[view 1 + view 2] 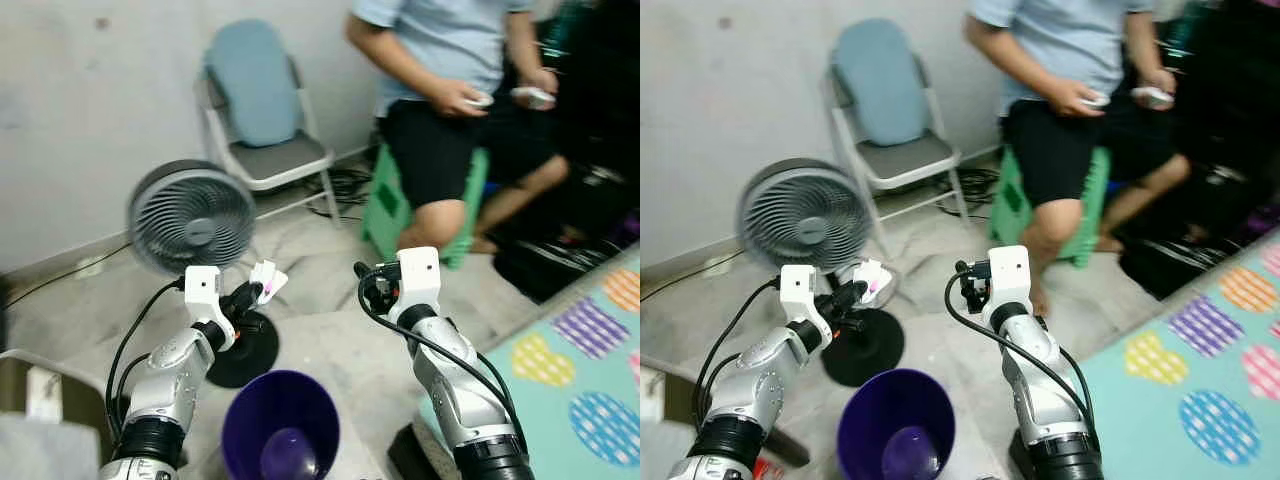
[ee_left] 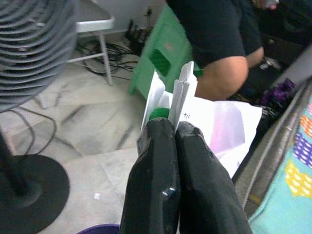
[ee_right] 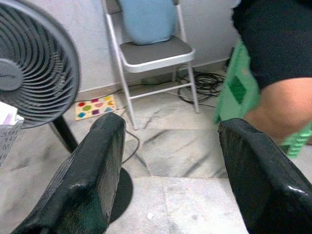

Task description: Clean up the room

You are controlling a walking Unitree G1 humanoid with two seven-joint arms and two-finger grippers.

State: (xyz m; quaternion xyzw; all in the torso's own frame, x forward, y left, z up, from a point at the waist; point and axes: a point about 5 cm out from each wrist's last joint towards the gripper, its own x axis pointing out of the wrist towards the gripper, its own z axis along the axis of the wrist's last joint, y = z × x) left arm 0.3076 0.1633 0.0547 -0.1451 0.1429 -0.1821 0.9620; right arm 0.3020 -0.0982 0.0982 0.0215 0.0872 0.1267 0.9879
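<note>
Between your left gripper's (image 2: pixel 175 131) pinched fingers sits a crumpled white wrapper (image 2: pixel 204 122) with pink and green print, held up in the air. Below and slightly to the right of that gripper stands the purple bin (image 1: pixel 280 425), its mouth facing up. Just behind the gripper you have the grey floor fan (image 1: pixel 192 215) on its black base. Your right gripper (image 3: pixel 168 146) hovers with its fingers spread wide apart and nothing between them. Ahead of it sits a person (image 1: pixel 450 90) on a green stool (image 1: pixel 385 205), and a folding chair (image 3: pixel 151 53) stands by the wall.
</note>
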